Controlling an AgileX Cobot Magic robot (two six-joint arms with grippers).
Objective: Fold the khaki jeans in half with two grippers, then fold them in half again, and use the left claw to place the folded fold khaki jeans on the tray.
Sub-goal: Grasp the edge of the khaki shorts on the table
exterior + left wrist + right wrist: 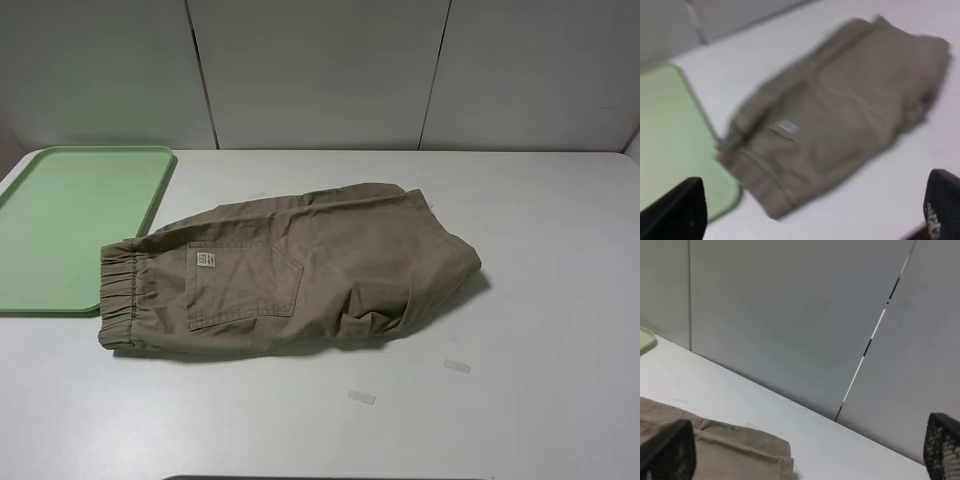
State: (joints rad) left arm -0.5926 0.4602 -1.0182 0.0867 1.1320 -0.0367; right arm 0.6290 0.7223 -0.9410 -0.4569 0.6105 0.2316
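The khaki jeans [290,270] lie on the white table, folded lengthwise, with the elastic waistband at the left and a patch pocket facing up. The waistband end sits next to the corner of the pale-green tray [70,225]. Neither arm shows in the exterior high view. In the left wrist view the jeans [835,110] and tray [670,145] appear blurred below my left gripper [815,210], whose fingertips [682,210] stand wide apart with nothing between them. My right gripper [810,452] is open too, well above a corner of the jeans [720,452], facing the back wall.
Two small strips of clear tape [361,397] lie on the table in front of the jeans. Grey wall panels [320,70] close off the back of the table. A tray corner [646,339] shows at the edge of the right wrist view.
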